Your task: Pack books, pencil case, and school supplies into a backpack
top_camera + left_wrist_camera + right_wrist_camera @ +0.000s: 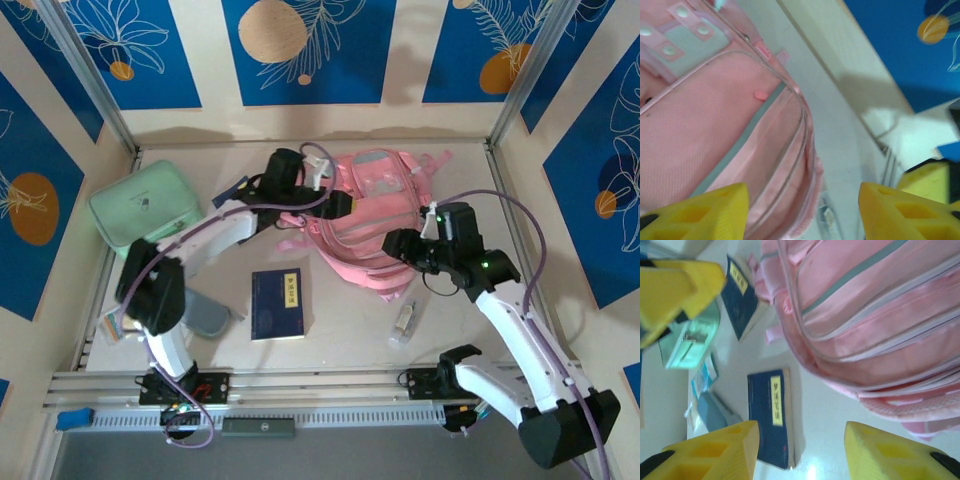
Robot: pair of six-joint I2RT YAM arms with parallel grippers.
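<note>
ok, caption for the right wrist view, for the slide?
Open right gripper facing a navy book beside the pink backpack.

Bright, even overhead light, soft short shadows, wrist views blurred, slightly washed-out

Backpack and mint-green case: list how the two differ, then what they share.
Colour: the backpack is pink, the mint-green case pale green. Size: the backpack is clearly larger than the case. Shape: the backpack has straps and several zip pockets; the case is a plain rounded box. Place: the backpack lies mid-table, the case at the far left. Both are lying on the table.
</note>
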